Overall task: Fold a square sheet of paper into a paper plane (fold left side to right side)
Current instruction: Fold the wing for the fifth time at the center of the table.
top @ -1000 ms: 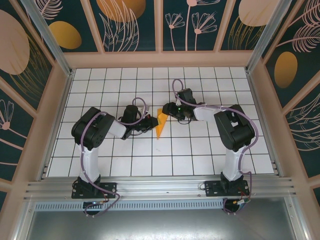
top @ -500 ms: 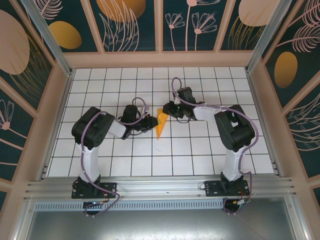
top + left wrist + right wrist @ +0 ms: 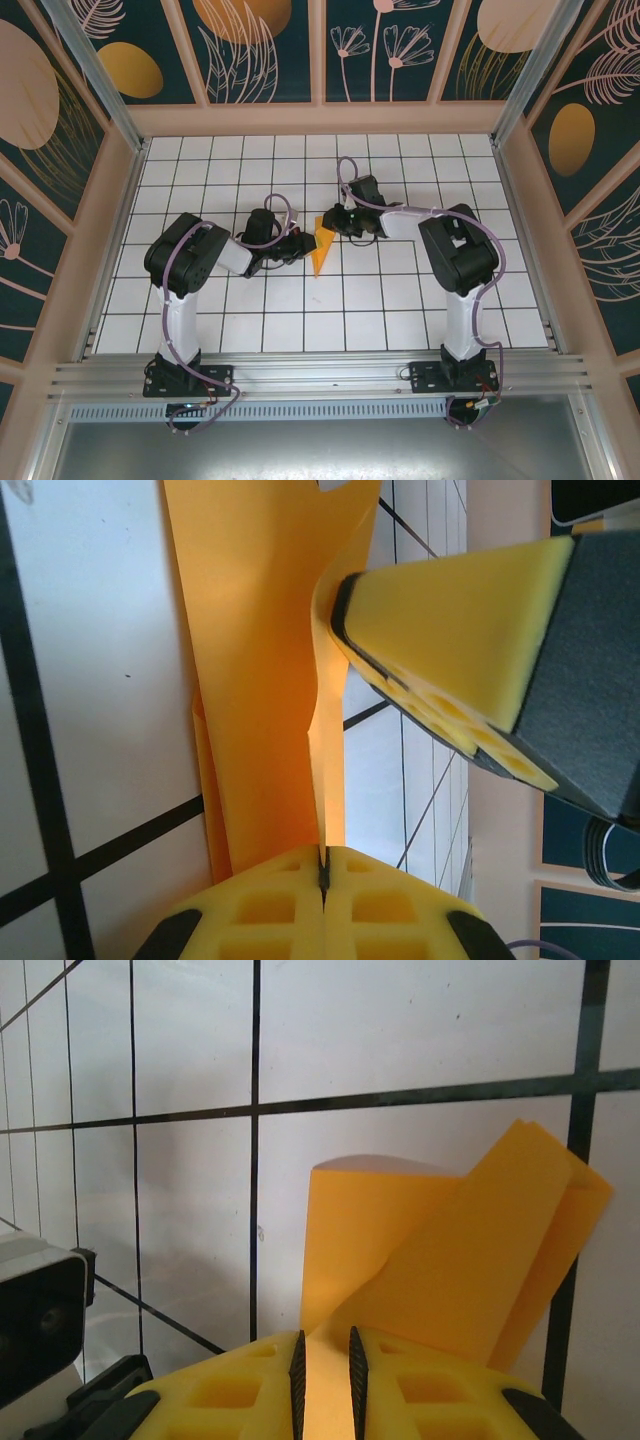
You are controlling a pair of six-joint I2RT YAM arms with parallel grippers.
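Note:
The paper plane (image 3: 321, 248) is a narrow pointed fold of orange-yellow paper lying mid-table, tip toward me. My left gripper (image 3: 299, 246) meets it from the left. In the left wrist view this gripper (image 3: 322, 865) is shut on a raised thin edge of the paper (image 3: 250, 660), which stands up from the tiles. My right gripper (image 3: 336, 221) is at the plane's far wide end. In the right wrist view its jaws (image 3: 325, 1365) are closed to a narrow slit with a lifted flap of the paper (image 3: 440, 1260) between them. One right finger (image 3: 450, 630) looms over the paper.
White tiles with black grid lines (image 3: 400, 300) cover the table. Patterned walls and a pale wooden frame (image 3: 320, 120) ring it on three sides. A metal rail (image 3: 320, 375) runs along the near edge by the arm bases.
My right gripper has slid slightly left onto the plane's far end and narrowed around the flap. The left gripper has stayed shut on the paper.

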